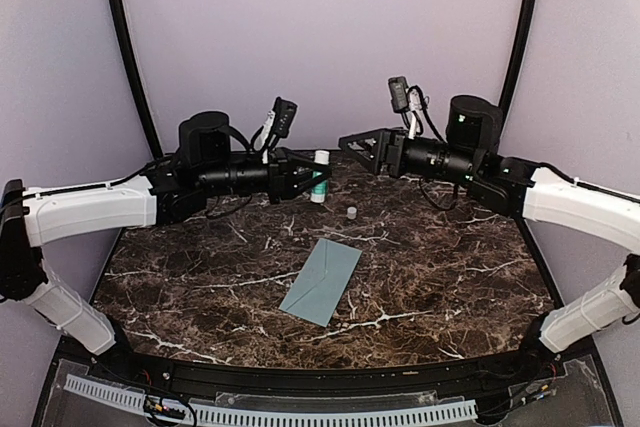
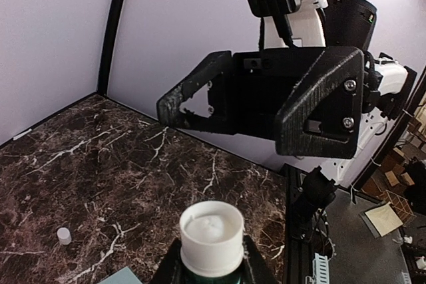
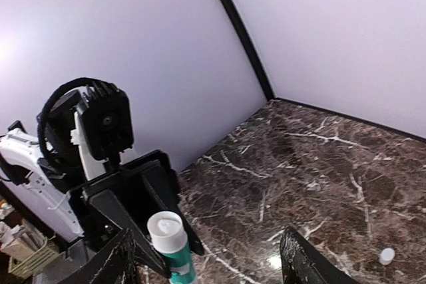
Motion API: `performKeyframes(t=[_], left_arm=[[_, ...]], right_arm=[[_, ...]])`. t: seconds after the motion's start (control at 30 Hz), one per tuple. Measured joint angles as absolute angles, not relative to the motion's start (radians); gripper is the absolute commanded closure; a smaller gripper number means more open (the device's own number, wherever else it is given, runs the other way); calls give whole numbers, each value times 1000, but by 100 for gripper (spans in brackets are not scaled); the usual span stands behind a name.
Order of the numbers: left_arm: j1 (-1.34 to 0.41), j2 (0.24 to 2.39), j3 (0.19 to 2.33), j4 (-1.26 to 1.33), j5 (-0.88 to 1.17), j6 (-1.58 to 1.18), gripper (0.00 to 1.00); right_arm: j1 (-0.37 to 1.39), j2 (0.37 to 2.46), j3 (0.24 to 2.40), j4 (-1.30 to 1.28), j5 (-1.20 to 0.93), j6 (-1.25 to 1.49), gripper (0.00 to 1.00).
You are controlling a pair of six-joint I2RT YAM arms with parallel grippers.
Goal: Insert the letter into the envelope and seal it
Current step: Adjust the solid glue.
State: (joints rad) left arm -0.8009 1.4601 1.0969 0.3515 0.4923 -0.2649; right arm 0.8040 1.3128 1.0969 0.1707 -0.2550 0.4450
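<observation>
The pale blue-grey envelope (image 1: 321, 280) lies flat and closed at the table's middle; its corner (image 2: 130, 276) shows in the left wrist view. No letter is in view. My left gripper (image 1: 310, 179) is shut on a white-and-green glue stick (image 1: 319, 175), held upright above the table's far side with its white top uncapped (image 2: 212, 231). My right gripper (image 1: 352, 147) hangs open just to the right of the stick, facing it, jaws wide with nothing between them (image 3: 206, 264). The stick (image 3: 170, 241) stands near the right gripper's left finger.
A small white cap (image 1: 352, 212) lies on the dark marble table (image 1: 450, 277) between the grippers and the envelope, also seen as the cap (image 2: 64, 235) in the left wrist view. Purple walls and black corner posts close in the back.
</observation>
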Motion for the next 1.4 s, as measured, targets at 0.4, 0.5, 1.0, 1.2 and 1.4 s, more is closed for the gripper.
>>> performKeyframes(t=[0.4,0.5,1.0,1.2,1.4], left_arm=[[-801,1508,1097,369,653,-265,100],[-801,1509,1097,374,664,-265,100],[-801,1512,1097,377,650,-265,100],[-801,1512,1097,381,649,-269,89],[-801,1512,1097,389,662,-273,56]], right_arm=[[826,1419,1140,208,-456,449,41],[832,1432,1158,200,-457,443,46],[852,1466,1188,156,-500,414,74],[852,1466,1190,147,-491,408,86],[852,1466,1191,149,-471,408,88]])
